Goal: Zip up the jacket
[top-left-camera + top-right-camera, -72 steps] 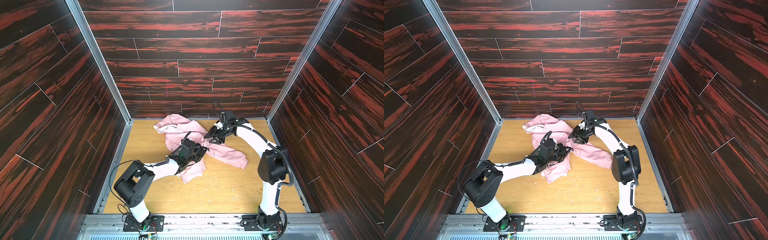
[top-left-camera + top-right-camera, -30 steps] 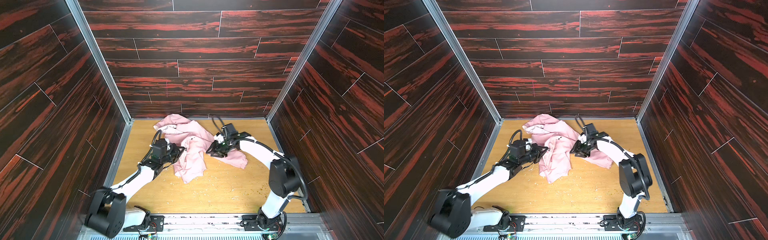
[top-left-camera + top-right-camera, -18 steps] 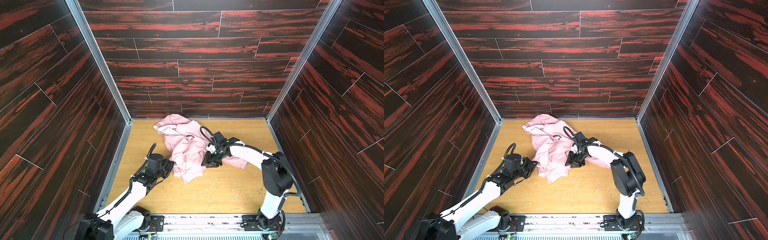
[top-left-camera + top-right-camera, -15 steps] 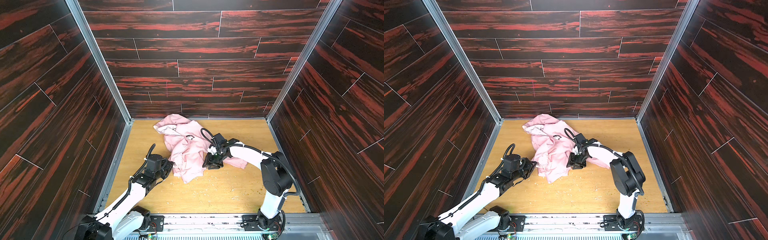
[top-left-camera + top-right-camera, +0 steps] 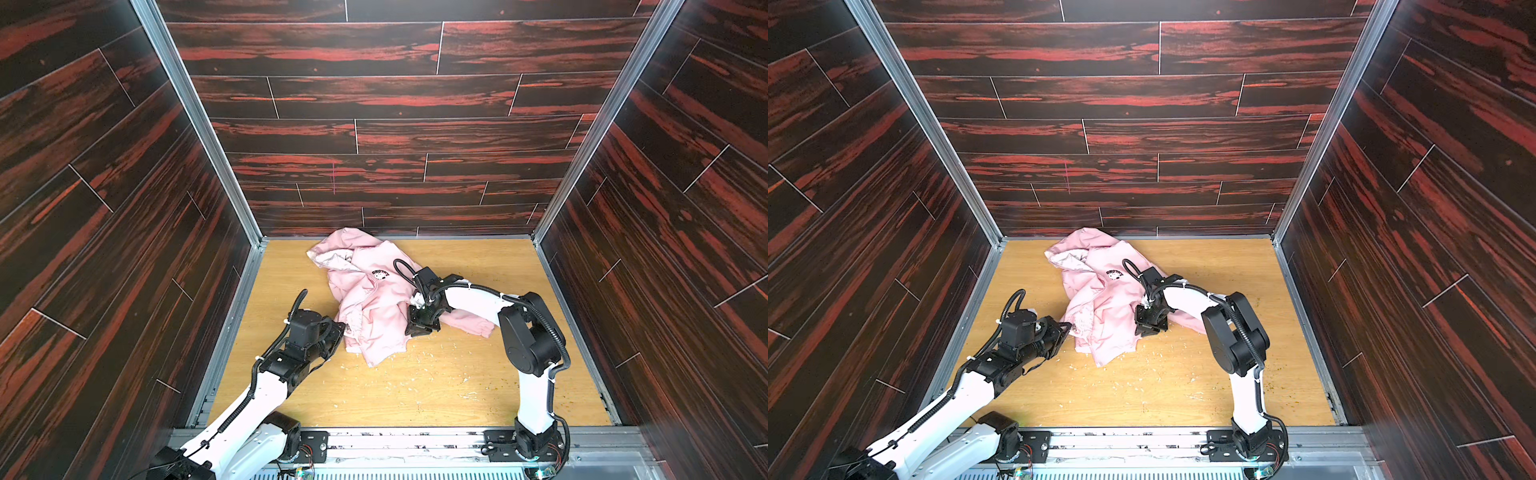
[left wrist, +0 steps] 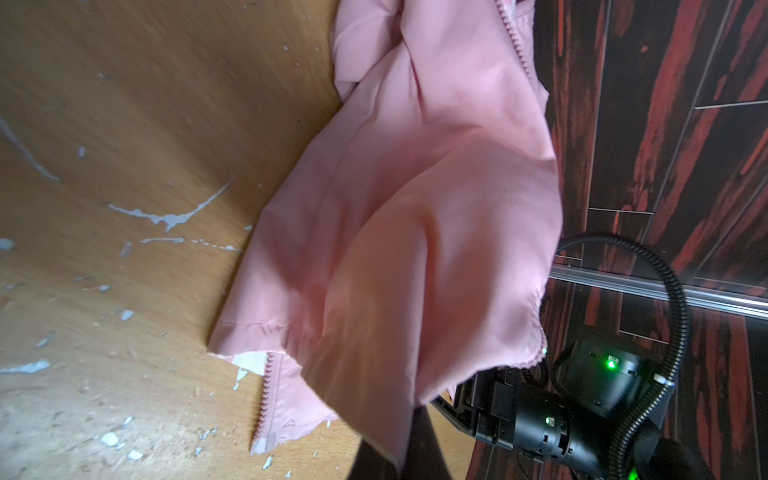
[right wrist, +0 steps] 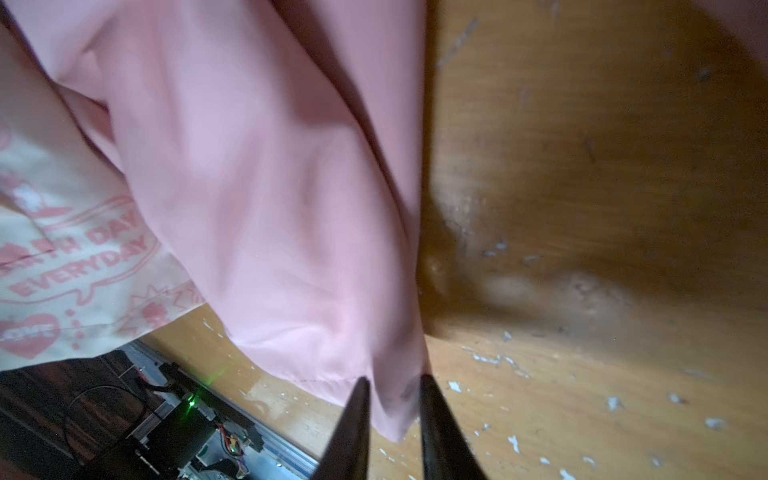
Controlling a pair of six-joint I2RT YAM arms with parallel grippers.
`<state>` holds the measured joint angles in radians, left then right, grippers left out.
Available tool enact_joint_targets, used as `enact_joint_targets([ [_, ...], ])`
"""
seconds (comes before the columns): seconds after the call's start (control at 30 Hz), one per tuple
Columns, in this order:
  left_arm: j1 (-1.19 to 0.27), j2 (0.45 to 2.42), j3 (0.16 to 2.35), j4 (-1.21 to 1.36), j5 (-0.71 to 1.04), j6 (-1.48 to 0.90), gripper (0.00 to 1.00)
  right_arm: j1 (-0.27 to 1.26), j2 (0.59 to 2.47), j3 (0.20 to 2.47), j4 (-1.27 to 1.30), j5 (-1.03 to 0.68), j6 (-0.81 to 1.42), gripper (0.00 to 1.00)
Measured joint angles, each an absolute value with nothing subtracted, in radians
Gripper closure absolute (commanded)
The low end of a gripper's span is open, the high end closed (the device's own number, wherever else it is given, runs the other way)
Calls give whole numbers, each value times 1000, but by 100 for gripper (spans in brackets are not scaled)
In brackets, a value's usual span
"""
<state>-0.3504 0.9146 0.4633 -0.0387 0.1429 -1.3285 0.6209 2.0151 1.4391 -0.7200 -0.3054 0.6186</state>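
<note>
Dropped with right gripper (image 5: 419,330) onto jacket (image 5: 374,299) hem at five o'clock, now closing on it. Clenched with left gripper (image 5: 338,328) on the eight o'clock edge. Lies crumpled on table (image 5: 415,395), centre toward twelve. Probably means both bottom corners nearly secured; still unzipped, with spreading and aligning teeth (image 6: 268,399) next.

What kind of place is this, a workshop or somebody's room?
Probably a robot test booth: dark wood-patterned wall panels box in a scuffed wooden tabletop, with a left arm and right arm bolted to a metal rail.
</note>
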Motion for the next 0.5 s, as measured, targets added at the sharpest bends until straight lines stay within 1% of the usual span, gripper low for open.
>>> enact_joint_targets([
  [0.07,-350,918,453,-5,159,-1328,100,618,2014,1464,-730,-295,617,94],
  [0.13,-350,928,443,36,177,-1328,100,612,2012,1483,-740,-292,613,99],
  [0.23,-350,945,432,81,197,-1328,100,588,1998,1497,-749,-294,612,100],
  [0.37,-350,965,429,113,207,-1328,100,517,1946,1497,-765,-307,611,100],
  [0.4,-350,974,429,120,209,-1327,100,498,1932,1499,-769,-311,611,97],
  [0.5,-350,1002,430,131,212,-1324,100,453,1906,1518,-785,-319,599,82],
])
